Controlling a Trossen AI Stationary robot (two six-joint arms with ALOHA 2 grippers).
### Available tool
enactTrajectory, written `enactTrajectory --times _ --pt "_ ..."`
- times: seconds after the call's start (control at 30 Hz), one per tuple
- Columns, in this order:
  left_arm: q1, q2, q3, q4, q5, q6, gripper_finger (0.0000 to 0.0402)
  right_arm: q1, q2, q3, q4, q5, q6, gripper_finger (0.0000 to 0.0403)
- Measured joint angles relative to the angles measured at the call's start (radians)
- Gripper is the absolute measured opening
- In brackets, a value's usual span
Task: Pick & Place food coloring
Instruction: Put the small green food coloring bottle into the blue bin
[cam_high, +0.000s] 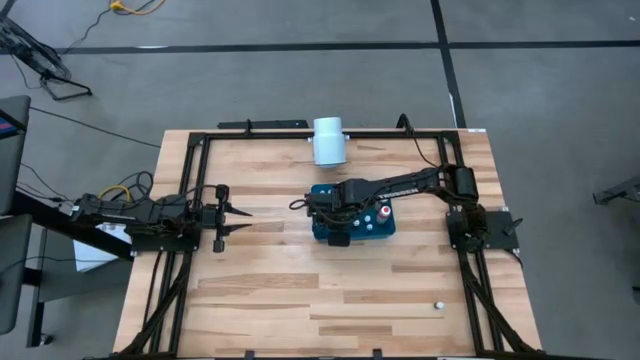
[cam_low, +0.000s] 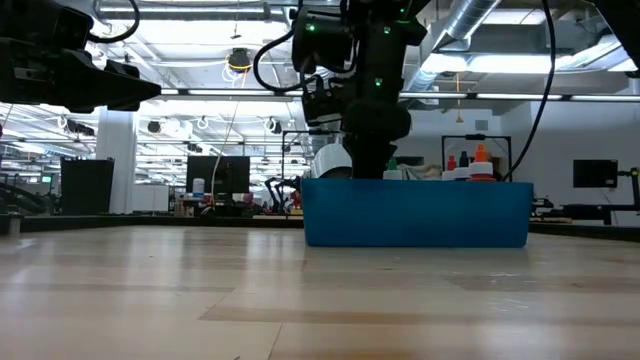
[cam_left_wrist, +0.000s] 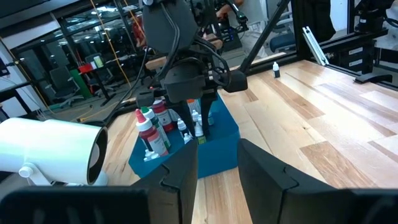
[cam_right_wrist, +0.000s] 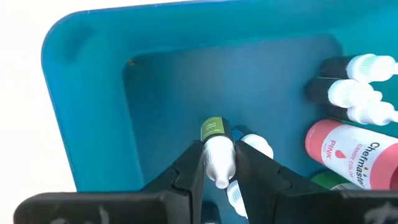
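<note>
Over the blue tray (cam_right_wrist: 93, 93), the right gripper (cam_right_wrist: 219, 163) pinches a seemingly green-labelled food coloring bottle (cam_right_wrist: 215, 149); the left gripper (cam_high: 240, 221) waits well apart, fingers spread.

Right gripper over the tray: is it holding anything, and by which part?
The right gripper holds a small olive-green food coloring bottle by its white cap, over the blue tray.

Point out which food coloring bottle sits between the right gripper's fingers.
The olive-labelled bottle, white cap toward the camera, between the right gripper fingers; the other bottles stand apart in the tray.
</note>
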Motion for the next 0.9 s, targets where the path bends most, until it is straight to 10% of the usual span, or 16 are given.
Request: enactTrajectory --times 0.9 --pt "0.000 0.000 0.000 0.000 0.000 0.000 0.0105 0.000 -0.001 0.000 -0.077 -0.053 -0.038 0.0090"
